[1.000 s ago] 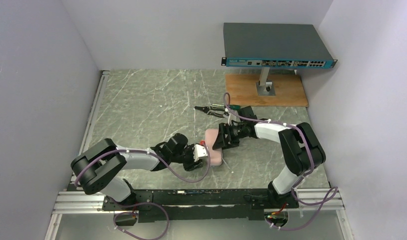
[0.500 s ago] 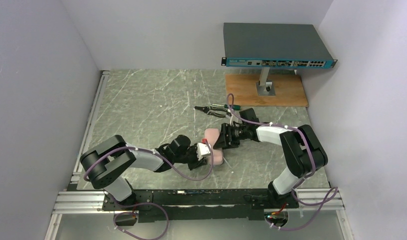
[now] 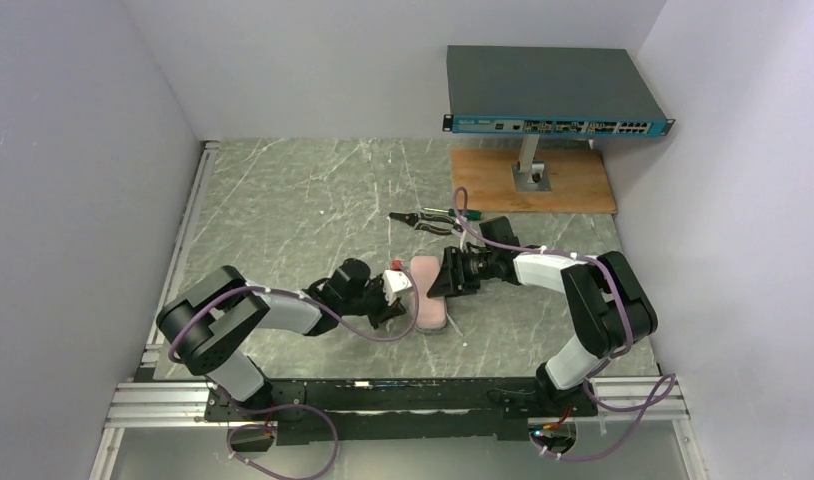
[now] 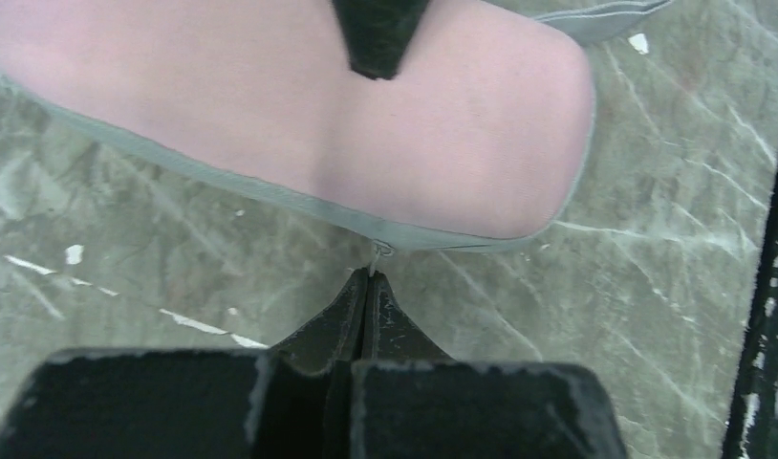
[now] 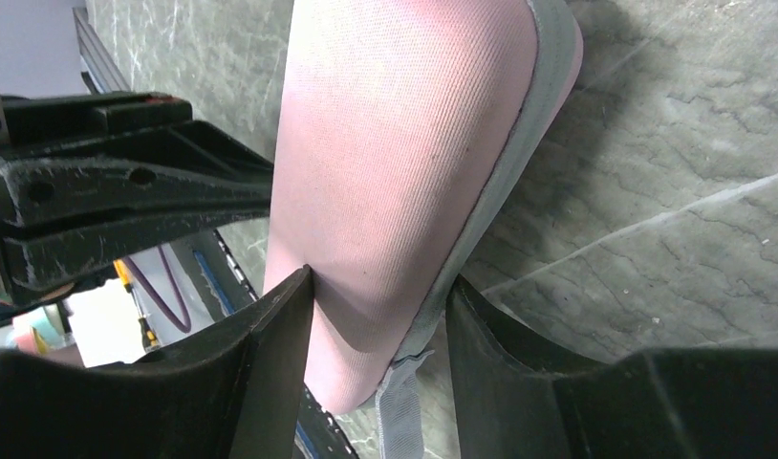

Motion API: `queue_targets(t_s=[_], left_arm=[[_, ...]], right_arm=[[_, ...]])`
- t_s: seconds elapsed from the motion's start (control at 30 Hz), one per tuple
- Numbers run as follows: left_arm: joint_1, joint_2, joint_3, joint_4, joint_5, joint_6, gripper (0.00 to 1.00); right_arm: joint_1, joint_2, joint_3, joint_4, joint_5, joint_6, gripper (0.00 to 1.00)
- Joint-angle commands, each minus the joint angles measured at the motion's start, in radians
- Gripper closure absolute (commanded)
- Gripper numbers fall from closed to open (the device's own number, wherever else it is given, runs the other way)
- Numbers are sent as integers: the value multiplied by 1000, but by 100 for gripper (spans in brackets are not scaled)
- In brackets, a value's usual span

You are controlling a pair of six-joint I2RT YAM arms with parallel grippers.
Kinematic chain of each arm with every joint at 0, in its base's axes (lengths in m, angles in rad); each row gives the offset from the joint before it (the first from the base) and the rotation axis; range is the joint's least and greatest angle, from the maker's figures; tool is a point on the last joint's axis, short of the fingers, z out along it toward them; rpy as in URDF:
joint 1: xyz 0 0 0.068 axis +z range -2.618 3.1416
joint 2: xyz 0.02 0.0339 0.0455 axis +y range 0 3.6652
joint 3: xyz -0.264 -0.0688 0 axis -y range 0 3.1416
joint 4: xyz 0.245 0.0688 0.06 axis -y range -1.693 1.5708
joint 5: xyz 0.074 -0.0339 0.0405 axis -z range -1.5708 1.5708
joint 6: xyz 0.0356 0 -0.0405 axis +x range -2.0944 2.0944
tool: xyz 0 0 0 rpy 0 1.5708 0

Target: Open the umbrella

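Note:
A plump pink fabric case with a grey zip edge lies on the marbled table between both arms. The umbrella itself is hidden; only this case shows. My left gripper sits at the case's left side. In the left wrist view its fingertips are pressed together on the small metal zip pull at the case's grey edge. My right gripper straddles the right side of the case, one finger against the pink cloth, the other against the grey edge.
Pliers lie just beyond the case. Farther back right, a network switch stands on a post over a wooden board. White walls close in left, right and behind; a metal rail runs along the near edge.
My left gripper moved slightly at the case's left side and closed on the zip pull. The case stayed nearly in place, and the right gripper's jaws narrowed on it.

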Motion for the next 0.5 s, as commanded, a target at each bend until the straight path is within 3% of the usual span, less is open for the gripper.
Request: queue_targets(t_s=[0.0, 0.47], left_arm=[[43, -9, 43, -19, -24, 40, 100], [211, 92, 154, 15, 19, -11, 100]], right_arm=[[5, 19, -6, -66, 39, -112, 100], [8, 67, 107, -233, 2, -287, 100]])
